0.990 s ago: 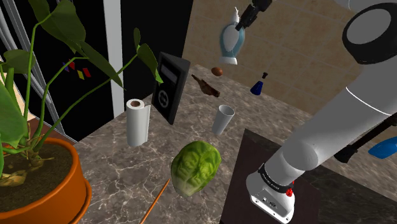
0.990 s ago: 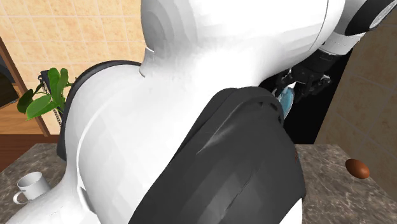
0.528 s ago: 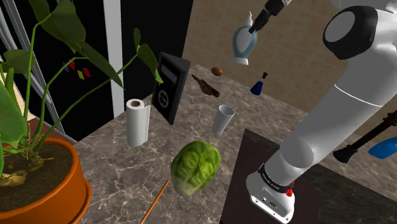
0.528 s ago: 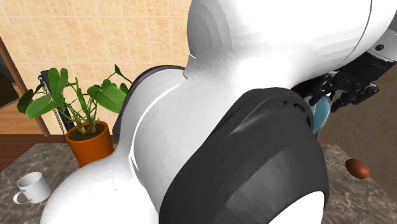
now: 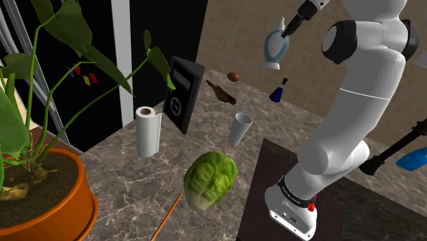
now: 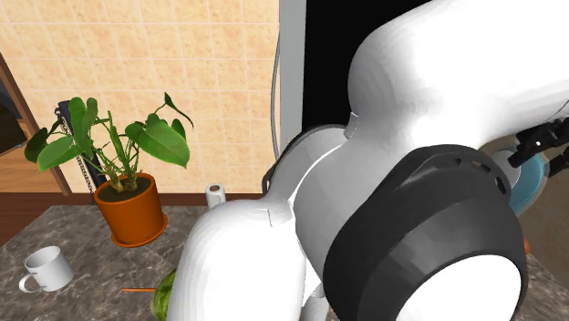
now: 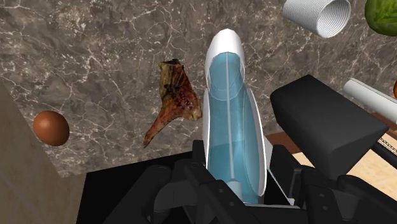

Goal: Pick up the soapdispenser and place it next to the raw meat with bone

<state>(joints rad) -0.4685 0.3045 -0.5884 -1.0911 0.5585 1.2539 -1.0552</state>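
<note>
The soap dispenser (image 5: pixel 275 49) is being held high at the shoulder view's upper right, its neck being clasped by the fingers (image 5: pixel 295 25). A slip is being risked by so thin a hold. In lowering, the raw meat (image 7: pixel 175 102), brown egg-shaped thing (image 7: pixel 51 127) or blue bottle (image 5: pixel 278 91) could be struck.

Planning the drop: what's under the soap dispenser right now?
The soap dispenser hangs above marbled counter, the bony raw meat lying just beside. Its own body hides the spot directly below.
</note>
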